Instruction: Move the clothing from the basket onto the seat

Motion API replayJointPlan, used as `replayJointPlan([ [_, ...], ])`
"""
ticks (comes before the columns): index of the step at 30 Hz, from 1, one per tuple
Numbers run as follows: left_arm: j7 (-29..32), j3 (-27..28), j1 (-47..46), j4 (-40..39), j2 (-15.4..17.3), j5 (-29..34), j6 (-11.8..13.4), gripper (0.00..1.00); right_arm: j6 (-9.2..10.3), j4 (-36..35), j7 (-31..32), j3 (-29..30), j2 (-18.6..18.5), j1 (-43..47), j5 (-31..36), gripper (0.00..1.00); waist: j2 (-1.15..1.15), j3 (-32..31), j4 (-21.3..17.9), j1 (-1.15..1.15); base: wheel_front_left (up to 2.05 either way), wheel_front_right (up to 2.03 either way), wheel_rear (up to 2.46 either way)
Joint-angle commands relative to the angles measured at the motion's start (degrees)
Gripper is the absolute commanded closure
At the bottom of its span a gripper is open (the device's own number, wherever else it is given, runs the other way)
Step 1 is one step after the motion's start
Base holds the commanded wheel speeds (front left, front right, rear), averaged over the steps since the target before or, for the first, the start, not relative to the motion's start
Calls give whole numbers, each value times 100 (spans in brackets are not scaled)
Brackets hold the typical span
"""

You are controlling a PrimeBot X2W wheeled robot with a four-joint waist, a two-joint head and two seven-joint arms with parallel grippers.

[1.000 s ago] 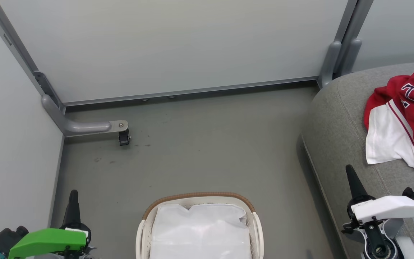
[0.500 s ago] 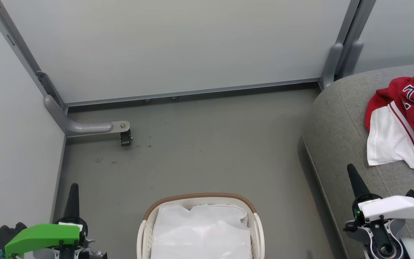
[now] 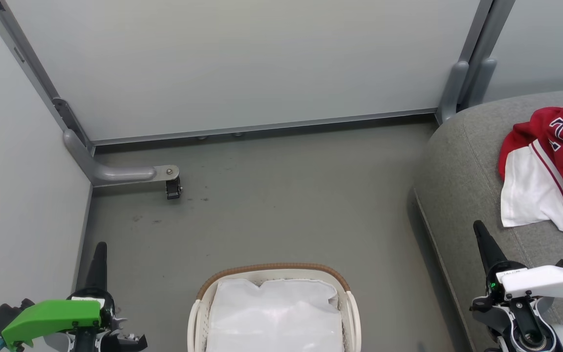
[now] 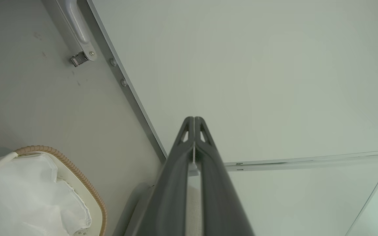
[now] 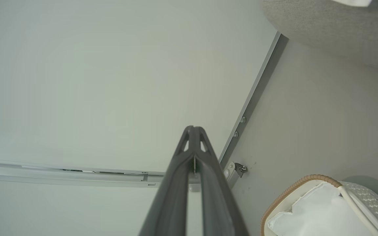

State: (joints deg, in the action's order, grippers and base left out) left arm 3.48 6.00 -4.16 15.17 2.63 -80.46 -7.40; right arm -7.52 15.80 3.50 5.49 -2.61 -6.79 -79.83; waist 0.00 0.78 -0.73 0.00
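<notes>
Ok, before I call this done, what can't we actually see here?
The basket: its near part is cut off by the head view's bottom edge, and the white liner covers the inside.
The clothing: runs off the head view's right edge.
The seat: mostly beyond that same edge.

Red clothing (image 3: 562,161) with white panel, striped trim, crumpled on grey seat (image 3: 462,195) at right. Cream basket (image 3: 350,313), brown rim, on floor bottom centre, holds just white liner; well apart from seat.
</notes>
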Motion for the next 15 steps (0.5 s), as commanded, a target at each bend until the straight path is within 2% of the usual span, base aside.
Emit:
replayJointPlan([
  [1, 37, 30, -139, -47, 37, -139, -12, 100, 4, -53, 39, 29, -35, 32, -138, 100, 0, -3, 4, 0, 0, 0, 0],
  [15, 196, 50, -210, -93, 40, -716, -14, 100, 3, -131, 197, 75, -39, 62, -752, 100, 0, -32, 39, 0, 0, 0, 0],
])
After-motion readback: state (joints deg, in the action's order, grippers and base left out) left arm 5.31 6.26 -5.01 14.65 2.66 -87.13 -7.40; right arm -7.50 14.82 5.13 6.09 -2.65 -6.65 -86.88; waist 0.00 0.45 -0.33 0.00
